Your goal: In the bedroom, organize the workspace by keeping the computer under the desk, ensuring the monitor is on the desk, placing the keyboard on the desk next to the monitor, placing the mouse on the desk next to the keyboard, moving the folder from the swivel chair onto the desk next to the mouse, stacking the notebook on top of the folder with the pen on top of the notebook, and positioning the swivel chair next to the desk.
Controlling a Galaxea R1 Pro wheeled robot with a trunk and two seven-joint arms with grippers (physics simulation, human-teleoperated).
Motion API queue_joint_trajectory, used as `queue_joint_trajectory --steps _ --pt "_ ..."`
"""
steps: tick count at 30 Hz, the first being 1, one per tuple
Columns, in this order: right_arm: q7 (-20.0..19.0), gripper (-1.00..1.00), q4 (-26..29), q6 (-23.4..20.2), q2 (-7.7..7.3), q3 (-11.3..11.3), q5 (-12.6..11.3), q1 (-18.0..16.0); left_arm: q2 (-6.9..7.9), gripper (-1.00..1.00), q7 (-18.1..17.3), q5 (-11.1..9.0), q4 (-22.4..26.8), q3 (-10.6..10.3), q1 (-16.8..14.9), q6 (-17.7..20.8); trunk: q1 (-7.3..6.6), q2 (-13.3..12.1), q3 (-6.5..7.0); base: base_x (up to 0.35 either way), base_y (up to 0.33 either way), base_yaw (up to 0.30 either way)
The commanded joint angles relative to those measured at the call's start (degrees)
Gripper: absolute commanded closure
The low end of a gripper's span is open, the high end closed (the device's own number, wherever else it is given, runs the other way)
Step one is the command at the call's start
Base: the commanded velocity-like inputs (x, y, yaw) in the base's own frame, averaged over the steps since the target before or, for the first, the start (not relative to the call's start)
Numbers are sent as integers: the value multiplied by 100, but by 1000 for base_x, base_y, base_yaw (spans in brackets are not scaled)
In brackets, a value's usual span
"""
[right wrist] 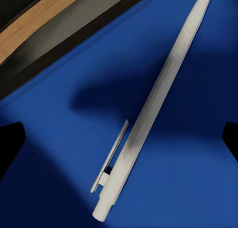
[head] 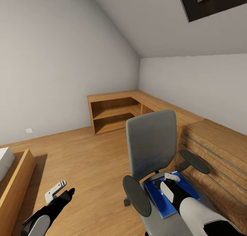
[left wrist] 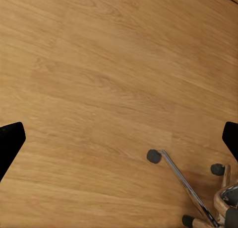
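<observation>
The right gripper [right wrist: 119, 138] hovers with its jaws spread wide over one slim white plastic pen [right wrist: 153, 104], touching nothing. The pen lies flat on the single flat blue folder [head: 161, 200], its long axis diagonal across it, on the grey swivel chair's [head: 151, 143] seat. The left gripper [left wrist: 119, 141] hangs with jaws wide apart, holding nothing, over the wooden plank floor [left wrist: 99, 79].

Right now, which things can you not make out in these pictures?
- Head view: the right gripper is over the blue folder on the chair; the arm covers the folder's middle.
- Right wrist view: the pen tip is cut off at the edge; fingertips barely show at the sides.
- Left wrist view: the chair base is cut off by the corner.
- Head view: the desk runs off the edge.
</observation>
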State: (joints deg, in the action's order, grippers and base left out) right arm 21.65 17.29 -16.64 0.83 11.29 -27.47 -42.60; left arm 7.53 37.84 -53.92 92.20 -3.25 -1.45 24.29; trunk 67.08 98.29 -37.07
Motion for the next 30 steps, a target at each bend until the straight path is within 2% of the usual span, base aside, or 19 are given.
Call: queue_joint_trajectory --steps 1,8,9,14,21,30 --pt "41 -100 11 -33 -4 48 -39 -3 5 -100 48 -39 8 -9 -4 5 0 3 -6 0 0 0" --pt "34 -100 11 -33 -4 48 -39 -3 7 -100 48 -39 8 -9 -4 5 0 3 -6 0 0 0" --pt "52 -100 45 -66 -37 15 -73 2 -27 -100 59 -6 13 -24 -13 -8 0 3 -6 0 0 0" --pt "60 -100 122 -226 7 2 -234 1 -188 -100 58 -4 6 -22 -12 -10 0 3 -6 0 0 0" --pt "67 -100 54 1 -5 18 -41 -1 -239 -100 57 -4 0 -25 -9 -12 0 3 -6 0 0 0" --pt "67 -100 47 211 -27 21 -2 -1 -243 -100 57 -12 -1 -26 -11 -12 0 3 -6 0 0 0"
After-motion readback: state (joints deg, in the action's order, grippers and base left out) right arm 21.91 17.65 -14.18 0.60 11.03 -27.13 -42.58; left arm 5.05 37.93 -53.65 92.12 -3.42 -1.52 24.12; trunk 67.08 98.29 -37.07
